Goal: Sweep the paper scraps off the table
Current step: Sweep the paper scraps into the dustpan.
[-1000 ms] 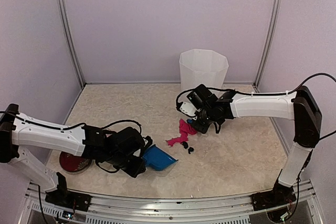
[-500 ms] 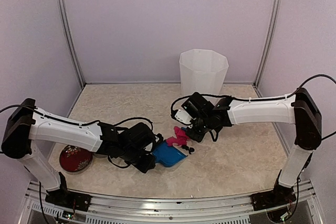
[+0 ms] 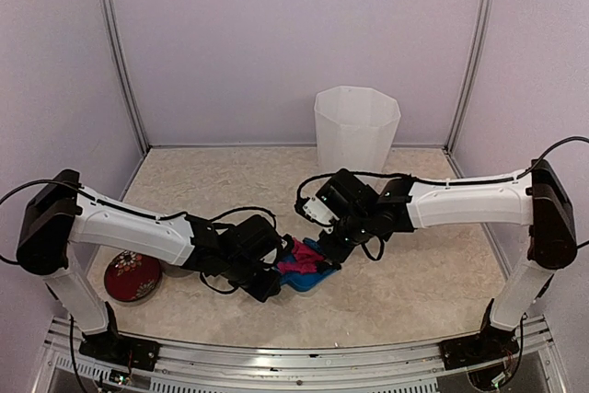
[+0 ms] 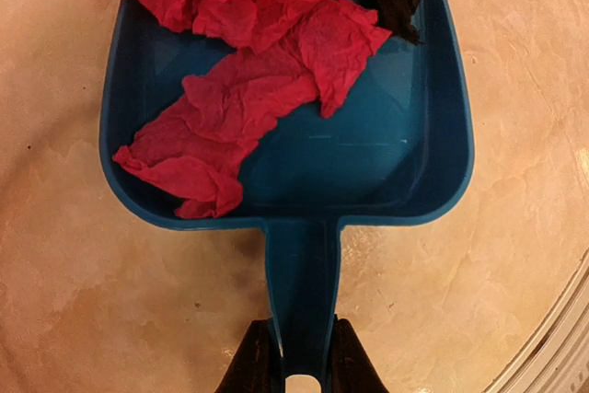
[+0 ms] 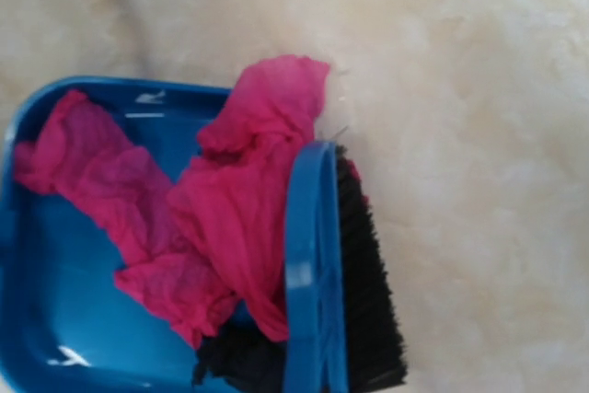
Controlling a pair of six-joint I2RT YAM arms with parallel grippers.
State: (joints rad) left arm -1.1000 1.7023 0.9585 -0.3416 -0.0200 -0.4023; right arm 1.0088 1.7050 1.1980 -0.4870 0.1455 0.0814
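**Q:** What is each arm holding, and why that way?

**A:** The left gripper point(image 4: 296, 364) is clamped on the handle of a blue dustpan point(image 4: 386, 172), its jaws pinching the handle from both sides. The pan lies flat on the beige table point(image 4: 525, 117). Its open mouth faces away from that gripper and toward the other arm, likely so paper can be pushed straight in. The right gripper point(image 3: 337, 238) is closed, apparently around a blue-backed brush point(image 5: 317, 273) with black bristles, though its own camera does not show its fingers. The brush stands across the pan's mouth like a gate.

**Q:** And where is the paper?

**A:** The pink-red paper scraps point(image 4: 248, 108) lie crumpled inside the pan, well ahead of the left fingers and pressed against the brush. One piece reaches over the lip. A dark lump sits at the pan's far corner, beside the bristles. The white bin point(image 3: 357, 126) stands well apart near the back wall and is probably the next stop
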